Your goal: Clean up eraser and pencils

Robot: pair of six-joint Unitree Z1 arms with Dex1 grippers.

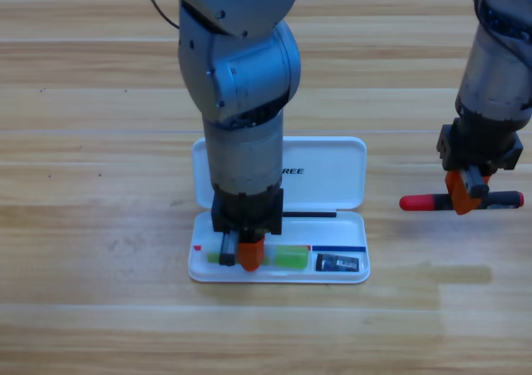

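The white case lies open, with its tray nearest the front. The light green pencil lies lengthwise in the tray. My left gripper points straight down onto its left part and hides the middle of it. The dark eraser rests in the tray's right end. The red and black pencil is level, to the right of the case. My right gripper is shut across its middle. A faint shadow on the table in front suggests this pencil is held a little above the wood.
The case lid stands open behind the tray. The thick left arm covers the lid's left part. Bare wooden table surrounds the case.
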